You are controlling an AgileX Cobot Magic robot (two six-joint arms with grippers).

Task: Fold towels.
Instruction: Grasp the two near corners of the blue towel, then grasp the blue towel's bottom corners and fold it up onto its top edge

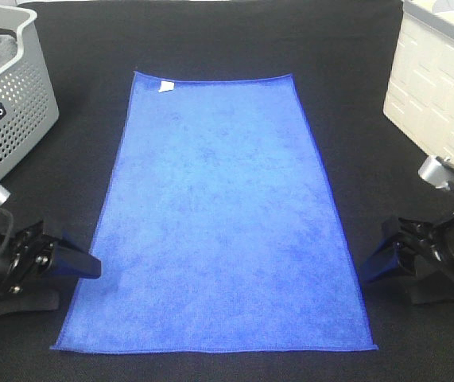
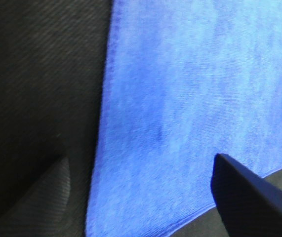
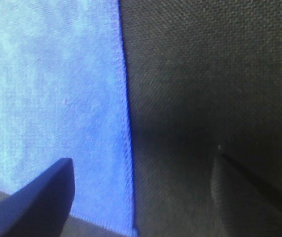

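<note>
Both arms are cut off by the frame edges in the high view, so only the wrists and fingers show. Far beyond the left fingers, a perforated grey basket is cropped at the corner. Its label is hard to read, and a dark cloth inside it is mostly hidden by the wall. Far beyond the right fingers, a white unit is also cropped. Both wrist views are soft and show only the fingertips. None of the views settles whether the tips touch the fabric or hang just above it.

The towel lies flat and fully spread on the black bench, between the two sets of fingers. It is bright royal blue with a stitched hem. A small white tag sits at the corner farthest from the fingers, on the left fingers' side.

The left fingers are spread wide and grasp nothing. One is outside the towel's long edge and the other is over the cloth by its near corner. The right fingers are likewise released and empty. The hem of the towel runs between them, with one finger over blue and one over the bench.
</note>
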